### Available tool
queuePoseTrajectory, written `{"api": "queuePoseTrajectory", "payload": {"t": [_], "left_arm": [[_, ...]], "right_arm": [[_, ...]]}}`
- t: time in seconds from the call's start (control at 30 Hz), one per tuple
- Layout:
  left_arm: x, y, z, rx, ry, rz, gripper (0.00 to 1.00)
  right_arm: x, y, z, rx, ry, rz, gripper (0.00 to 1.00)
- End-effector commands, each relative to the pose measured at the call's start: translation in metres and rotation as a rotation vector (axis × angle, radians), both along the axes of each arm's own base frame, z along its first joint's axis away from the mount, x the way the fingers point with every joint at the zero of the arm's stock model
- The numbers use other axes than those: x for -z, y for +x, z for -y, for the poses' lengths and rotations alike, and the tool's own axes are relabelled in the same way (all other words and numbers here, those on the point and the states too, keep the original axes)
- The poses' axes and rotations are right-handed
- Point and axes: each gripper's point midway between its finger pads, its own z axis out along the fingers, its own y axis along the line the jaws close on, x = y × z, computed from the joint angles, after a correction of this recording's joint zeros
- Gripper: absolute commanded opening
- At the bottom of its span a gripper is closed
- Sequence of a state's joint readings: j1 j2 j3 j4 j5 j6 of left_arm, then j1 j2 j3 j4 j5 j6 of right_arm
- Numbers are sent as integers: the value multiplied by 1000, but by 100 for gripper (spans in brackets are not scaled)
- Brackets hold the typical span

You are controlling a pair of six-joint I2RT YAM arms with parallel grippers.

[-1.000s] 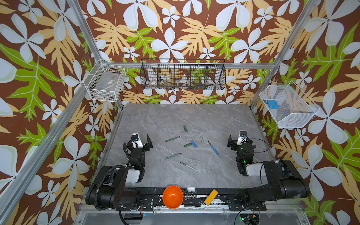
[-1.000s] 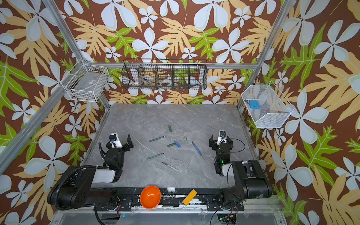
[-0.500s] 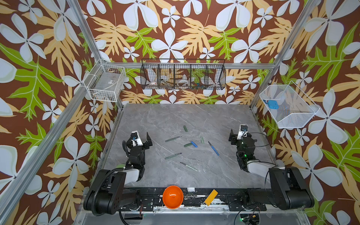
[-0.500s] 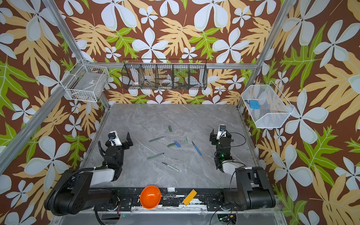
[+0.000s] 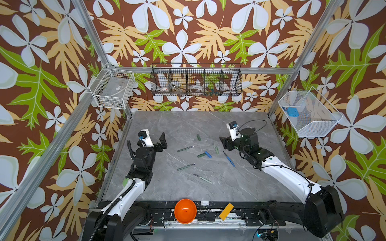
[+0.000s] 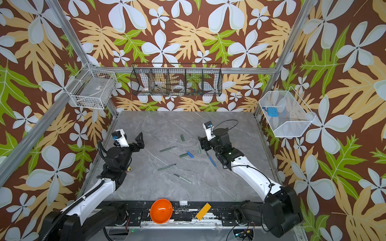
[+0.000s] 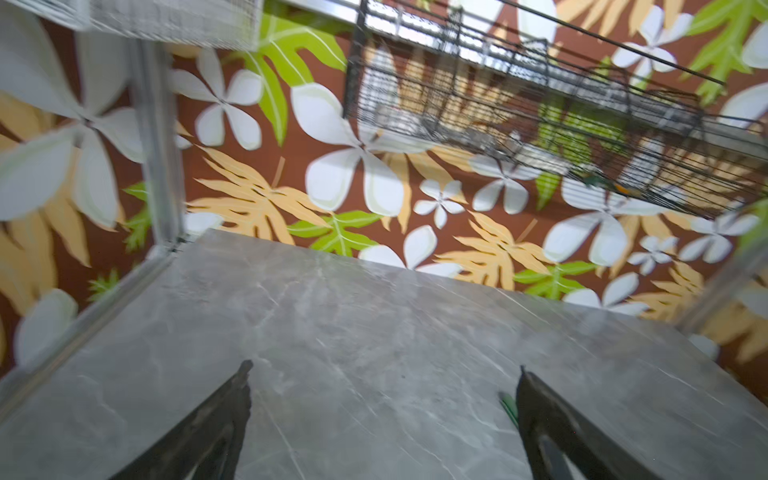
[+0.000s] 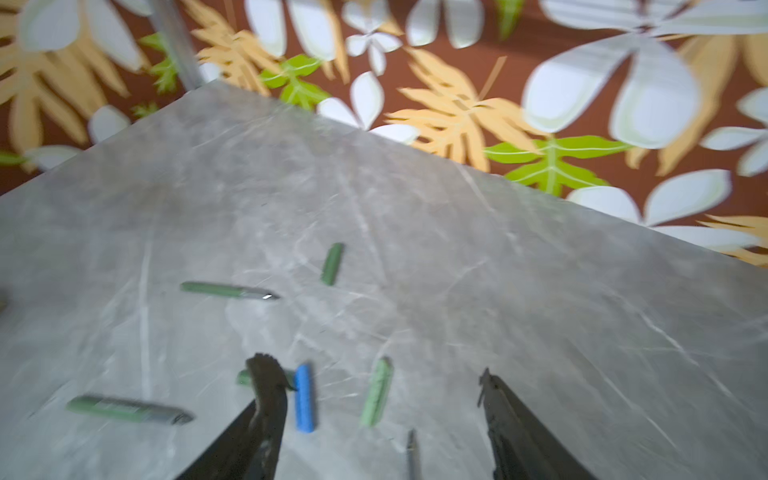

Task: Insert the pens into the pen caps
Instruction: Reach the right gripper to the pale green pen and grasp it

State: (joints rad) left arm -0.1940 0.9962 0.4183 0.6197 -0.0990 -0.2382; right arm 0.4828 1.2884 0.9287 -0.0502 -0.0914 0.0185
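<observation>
Eight loose pieces lie on the grey marble table (image 5: 240, 187) between the arms, no stick seated in any tube. The right gripper (image 5: 224, 144) hangs high at the right of the cluster, jaws apart and holding nothing. In its wrist view the pale green cap (image 8: 376, 392) and the tip of the blue pen (image 8: 411, 453) show on the table between the fingers (image 8: 266, 386). The blue cap (image 8: 303, 399) lies just beside one finger, touching a dark green cap (image 5: 201, 155). The far dark green cap (image 5: 198, 137) lies alone farther back. The upper dark green pen (image 5: 185, 148) lies left of the caps, the lower dark green pen (image 5: 185, 167) closer to the front, and the pale grey-green pen (image 5: 202, 178) nearest the front edge. The left gripper (image 5: 163, 141) hovers near the upper dark green pen's blunt end, clear of it, jaws spread wide and empty
</observation>
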Motion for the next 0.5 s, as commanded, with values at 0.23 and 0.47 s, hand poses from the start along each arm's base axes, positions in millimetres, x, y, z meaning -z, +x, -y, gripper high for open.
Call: {"api": "queuePoseTrajectory", "payload": {"t": [0.23,0.47], "left_arm": [[23,-21,32,61,-89,-48,100],[25,-29,41,131,-67,-24,100]], "right_arm": [[45,-73,-73,-319,-228,-265,69],[62,-87,-100,-394,-287,-330,65]]}}
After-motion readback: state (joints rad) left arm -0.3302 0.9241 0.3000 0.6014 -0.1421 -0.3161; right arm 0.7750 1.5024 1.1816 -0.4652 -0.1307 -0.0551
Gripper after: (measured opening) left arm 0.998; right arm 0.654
